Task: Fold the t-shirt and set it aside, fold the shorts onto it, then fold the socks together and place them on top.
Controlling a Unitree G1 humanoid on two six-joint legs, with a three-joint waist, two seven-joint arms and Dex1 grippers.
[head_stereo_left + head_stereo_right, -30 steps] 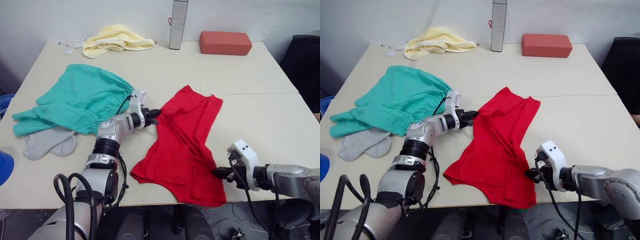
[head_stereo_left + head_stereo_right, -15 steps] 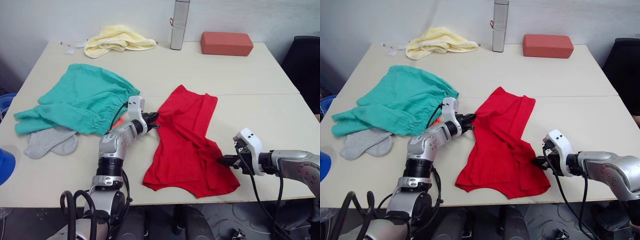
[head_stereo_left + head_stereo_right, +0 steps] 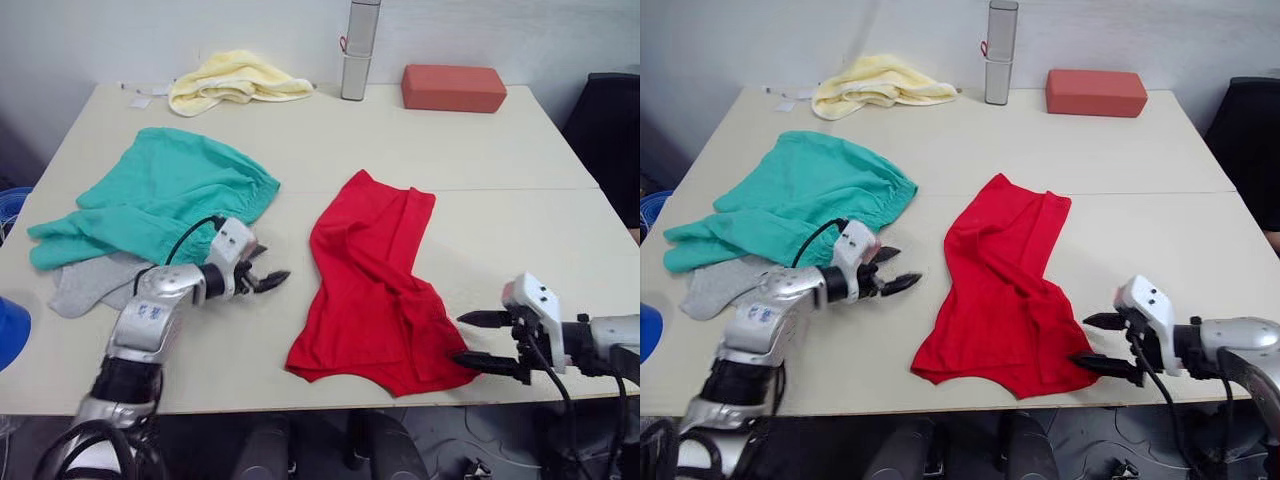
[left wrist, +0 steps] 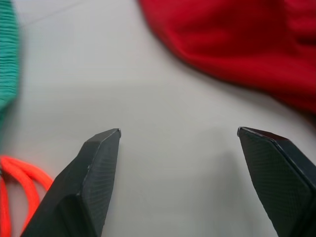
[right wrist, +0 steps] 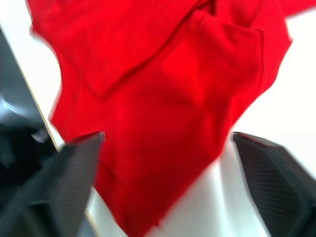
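Observation:
The red t-shirt [image 3: 370, 290] lies bunched into a long strip in the middle of the table, its lower end at the front edge. My left gripper [image 3: 262, 272] is open over bare table between the shirt and the teal shorts [image 3: 160, 200]; the left wrist view shows the shirt's edge [image 4: 237, 39] ahead of it and the orange drawstring [image 4: 15, 177] beside one finger. Open as well, my right gripper [image 3: 470, 338] sits just off the shirt's lower right corner [image 5: 163, 98], holding nothing. The grey socks [image 3: 90, 283] lie partly under the shorts at the left.
A pale yellow towel [image 3: 235, 78], a clear plastic container and a brick-red block [image 3: 452, 87] line the far edge of the table [image 3: 520, 220]. A blue object [image 3: 10, 330] sits beyond the left edge.
Both grippers have opened and let go of the t-shirt. The left one drew back leftward from the shirt's edge and the right one backed off to the right. The shirt lies still.

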